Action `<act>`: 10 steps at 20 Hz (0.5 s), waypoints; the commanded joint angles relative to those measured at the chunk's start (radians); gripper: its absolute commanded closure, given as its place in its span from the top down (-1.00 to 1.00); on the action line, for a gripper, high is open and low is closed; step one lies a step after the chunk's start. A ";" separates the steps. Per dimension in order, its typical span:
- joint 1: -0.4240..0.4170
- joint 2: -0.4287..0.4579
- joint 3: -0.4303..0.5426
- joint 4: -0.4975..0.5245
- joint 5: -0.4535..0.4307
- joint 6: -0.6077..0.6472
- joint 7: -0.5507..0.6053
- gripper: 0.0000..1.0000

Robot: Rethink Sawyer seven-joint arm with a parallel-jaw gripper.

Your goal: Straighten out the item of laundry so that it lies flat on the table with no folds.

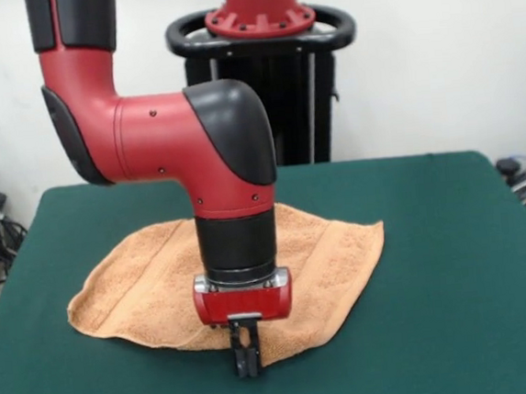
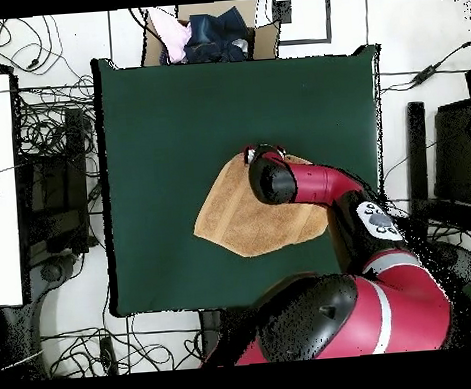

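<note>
In the front view, the orange-tan towel (image 1: 169,283) lies on the green table (image 1: 453,263), left of the table's middle and nearer its far edge than its near one. It is not spread square: its outline is skewed, with a rounded corner toward the table's left edge and a sharper one pointing right, and a woven band runs across its right part. The red and black arm (image 1: 184,135) bends down over it, and the gripper (image 1: 247,357) hangs at the towel's near edge, its dark fingers drawn close together; whether they pinch the cloth cannot be told.

In the overhead view, the towel (image 2: 243,217) sits right of the table's (image 2: 155,138) middle, toward the edge by the robot's base. The arm (image 2: 324,186) covers its right corner. A box of clothes (image 2: 208,34) stands beyond the far edge.
</note>
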 commanded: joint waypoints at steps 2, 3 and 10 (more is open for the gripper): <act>0.054 0.036 0.006 0.068 0.084 0.131 0.177 -1.00; 0.063 0.037 0.008 0.066 0.098 0.132 0.187 -1.00; 0.170 0.010 -0.041 0.065 0.241 0.178 0.270 -1.00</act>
